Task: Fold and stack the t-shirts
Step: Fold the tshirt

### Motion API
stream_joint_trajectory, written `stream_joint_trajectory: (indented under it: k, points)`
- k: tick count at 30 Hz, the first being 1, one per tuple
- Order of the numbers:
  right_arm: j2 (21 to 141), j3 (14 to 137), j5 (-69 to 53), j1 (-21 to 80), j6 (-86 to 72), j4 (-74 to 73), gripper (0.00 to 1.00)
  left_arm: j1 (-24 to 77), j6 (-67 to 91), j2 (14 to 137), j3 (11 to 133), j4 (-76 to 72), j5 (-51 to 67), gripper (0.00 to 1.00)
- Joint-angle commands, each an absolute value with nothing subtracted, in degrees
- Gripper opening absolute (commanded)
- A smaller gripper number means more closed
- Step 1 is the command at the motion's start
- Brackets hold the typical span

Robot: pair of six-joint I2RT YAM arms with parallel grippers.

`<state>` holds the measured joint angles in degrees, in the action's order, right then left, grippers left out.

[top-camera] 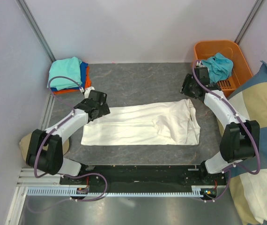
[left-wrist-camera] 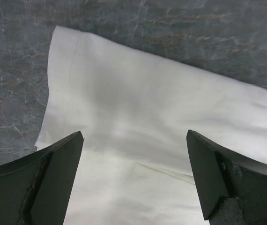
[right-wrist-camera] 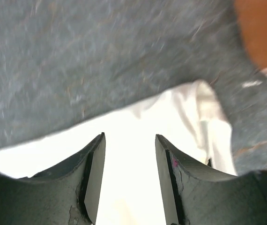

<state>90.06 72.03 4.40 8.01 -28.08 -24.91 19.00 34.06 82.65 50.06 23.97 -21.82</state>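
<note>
Plainly soft and limp, the white tee (top-camera: 143,124) lies centred on the table (top-camera: 133,77), best pinched at its far corners, where left claw (left-wrist-camera: 136,138) at ten o'clock and right claw (right-wrist-camera: 129,138) at two hang open, empty.

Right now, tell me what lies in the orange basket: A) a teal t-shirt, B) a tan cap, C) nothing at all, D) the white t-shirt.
A: a crumpled teal t-shirt sits inside the orange basket, while the white t-shirt lies spread out outside it.
</note>
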Motion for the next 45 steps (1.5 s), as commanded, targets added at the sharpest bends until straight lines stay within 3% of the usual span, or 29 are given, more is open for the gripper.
stream_joint_trajectory:
  k: [1,7,15,24,30,35,37,38,41,45]
  points:
    - [87.3,65.1,-2.6,9.5,-26.6,-26.5,0.55,21.3,32.7,75.3,54.1,22.2,-18.4,1.0]
    - [84.2,55.3,-0.6,11.8,-27.5,-25.7,0.56,35.5,28.9,73.3,48.3,4.1,-5.4,1.0]
    - [84.6,49.3,1.2,12.7,-27.8,-24.2,0.56,51.0,29.4,84.3,48.5,-7.5,-5.1,0.99]
    - [87.5,48.0,7.3,14.6,-26.0,-27.2,0.57,55.7,24.8,95.5,54.6,-8.3,-6.3,0.99]
    - [89.4,47.0,9.3,16.0,-25.9,-27.8,0.65,57.0,24.4,98.3,57.2,-8.3,-6.0,0.99]
    - [91.0,46.9,9.9,16.5,-26.2,-27.8,0.65,58.0,24.5,100.4,58.9,-8.3,-6.0,0.99]
    - [91.0,46.9,10.2,16.6,-26.1,-27.8,0.65,58.3,24.4,101.5,59.4,-8.3,-5.6,0.85]
    - [91.0,46.9,10.2,16.7,-26.1,-27.7,0.65,58.4,24.4,101.9,59.5,-8.3,-5.4,0.71]
    - [91.0,46.9,10.3,16.8,-26.2,-27.8,0.65,58.9,24.9,102.5,59.5,-8.3,-4.7,0.53]
    - [91.5,46.8,10.5,16.7,-26.2,-27.7,0.66,59.3,25.6,102.5,59.2,-8.3,-4.3,0.43]
